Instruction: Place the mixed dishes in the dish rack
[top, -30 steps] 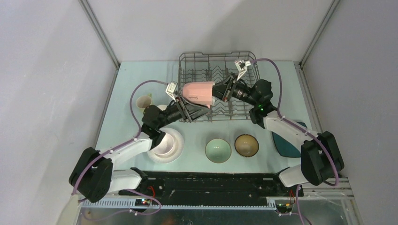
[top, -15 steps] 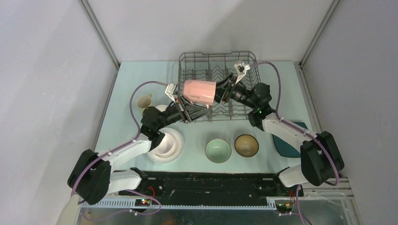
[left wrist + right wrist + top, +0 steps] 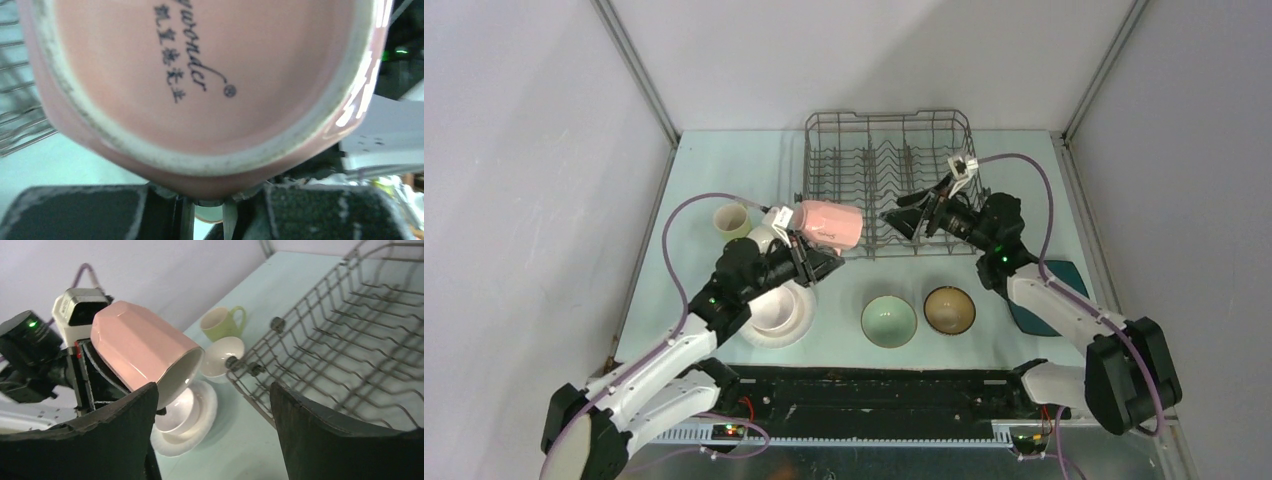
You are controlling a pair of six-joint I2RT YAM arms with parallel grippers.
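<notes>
L pincer [image 3: 809,252], pinching pink mug [image 3: 829,225], is backing off dish rack [image 3: 807,160]; R pincer [image 3: 900,211] is hanging spread, empty since release. Mug not yet racked.

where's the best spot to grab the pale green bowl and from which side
Probably its rim, from above: the pale green bowl sits upright, mouth up, so one finger can go inside and one outside. Take the near or far edge; the brown bowl sits close on its right.
</notes>
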